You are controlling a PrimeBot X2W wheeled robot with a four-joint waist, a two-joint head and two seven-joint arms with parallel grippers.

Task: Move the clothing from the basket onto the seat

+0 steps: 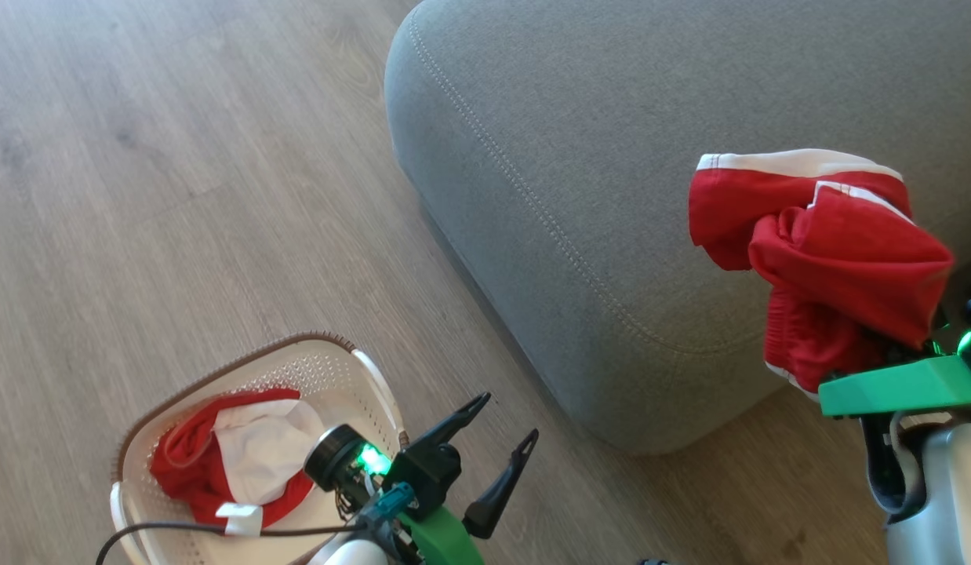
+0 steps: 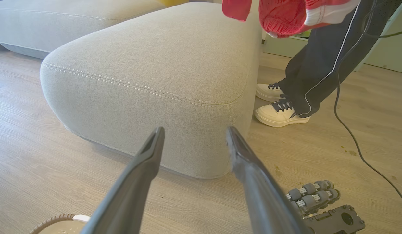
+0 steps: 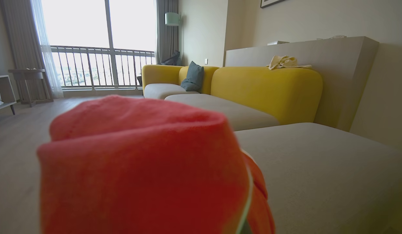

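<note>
A red garment with white trim (image 1: 838,259) hangs bunched over the near right part of the grey seat (image 1: 611,157). My right gripper is shut on it, its fingers hidden under the fabric above the green wrist mount (image 1: 901,386). The same garment (image 3: 139,162) blocks the lower right wrist view in front of the seat (image 3: 318,162), and it hangs over the seat's top (image 2: 285,13). A second red garment with a white panel (image 1: 234,455) lies in the cream basket (image 1: 329,361) on the floor. My left gripper (image 1: 509,414) stands open and empty just right of the basket, pointing at the seat's corner (image 2: 155,65).
A person's legs in dark trousers and white shoes (image 2: 279,113) stand beside the seat's far side. A black cable (image 2: 350,130) trails over the wood floor there. My wheeled base (image 2: 318,195) shows low down. Yellow sofa backs (image 3: 266,87) rise behind the seat.
</note>
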